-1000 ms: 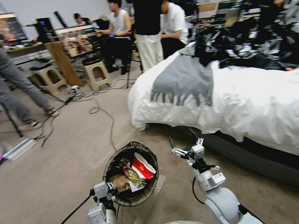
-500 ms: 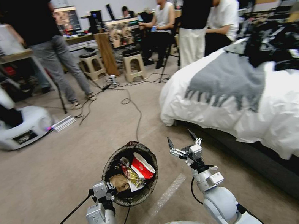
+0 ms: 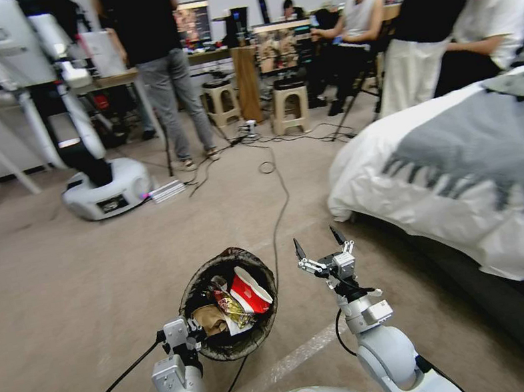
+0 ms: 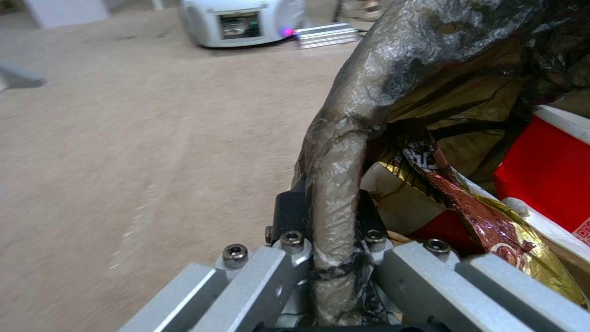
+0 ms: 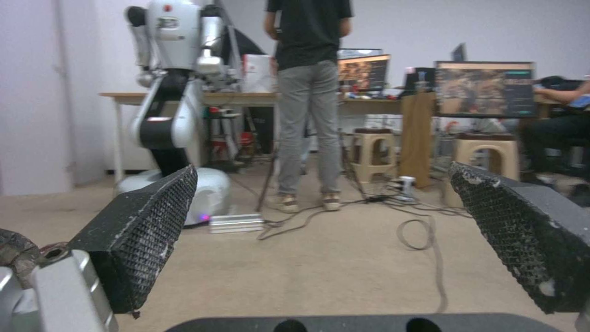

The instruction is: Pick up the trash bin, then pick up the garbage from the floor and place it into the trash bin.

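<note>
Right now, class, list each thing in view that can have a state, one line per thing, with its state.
Trash bin: held off the floor, tilted, black liner folded over the rim.
Garbage: inside the bin, including a red-white paper cup and a gold snack packet.
Left pincer: shut on the bin's rim.
Right pincer: open, holding nothing, raised beside the bin.
Bed: covered with a white duvet and a grey throw.

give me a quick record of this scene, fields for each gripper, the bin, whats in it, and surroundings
left gripper: shut on the bin's bagged rim, bin held off the floor
right gripper: open, empty, beside the bin
bin: lined with a black bag, mouth tilted toward the head camera
contents: red-white paper cup, gold snack packet, brown paper bag
bed: on robot's right, grey throw on it
floor: beige carpet, cable across it
</note>
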Tool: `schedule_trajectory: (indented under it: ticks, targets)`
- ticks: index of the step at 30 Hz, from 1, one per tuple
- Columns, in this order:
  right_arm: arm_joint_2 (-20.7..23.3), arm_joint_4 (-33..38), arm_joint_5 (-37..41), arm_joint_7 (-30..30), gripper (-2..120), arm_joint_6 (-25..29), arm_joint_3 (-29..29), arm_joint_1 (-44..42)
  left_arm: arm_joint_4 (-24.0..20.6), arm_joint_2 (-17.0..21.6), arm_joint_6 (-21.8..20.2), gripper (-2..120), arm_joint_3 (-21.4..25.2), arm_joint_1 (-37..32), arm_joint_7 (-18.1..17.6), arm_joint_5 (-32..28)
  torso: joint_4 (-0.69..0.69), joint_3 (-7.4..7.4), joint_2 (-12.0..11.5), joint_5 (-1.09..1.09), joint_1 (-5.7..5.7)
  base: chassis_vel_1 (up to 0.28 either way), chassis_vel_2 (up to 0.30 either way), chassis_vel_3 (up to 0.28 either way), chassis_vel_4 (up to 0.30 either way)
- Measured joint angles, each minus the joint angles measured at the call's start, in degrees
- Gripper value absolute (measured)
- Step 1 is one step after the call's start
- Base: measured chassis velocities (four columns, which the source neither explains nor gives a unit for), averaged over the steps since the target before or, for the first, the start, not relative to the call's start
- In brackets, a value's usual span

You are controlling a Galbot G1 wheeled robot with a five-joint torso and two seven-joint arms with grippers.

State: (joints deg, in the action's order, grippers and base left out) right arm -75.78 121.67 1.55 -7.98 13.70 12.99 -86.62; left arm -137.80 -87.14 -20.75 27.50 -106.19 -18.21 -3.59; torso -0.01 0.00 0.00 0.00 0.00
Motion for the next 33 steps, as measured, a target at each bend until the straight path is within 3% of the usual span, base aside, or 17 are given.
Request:
schedule_trajectory:
  ticks: [21,33]
  targets:
    - [-0.09,-0.05,-1.16,0.77,100,0.37,-0.56,-0.27,0.59,-0.01,0.96,0,-0.76,-0.23,-0.06,0.62,0.01,0.0,0.0,0.0,0.0,0.119,0.121,0.122,0.123]
    - [-0.24,-0.17,-1.23,1.03,100,0.5,-0.61,-0.09,1.38,0.37,0.36,0,-1.63,-0.25,-0.13,-0.39,-0.01,0.0,0.0,0.0,0.0,0.019,0.017,0.014,0.019]
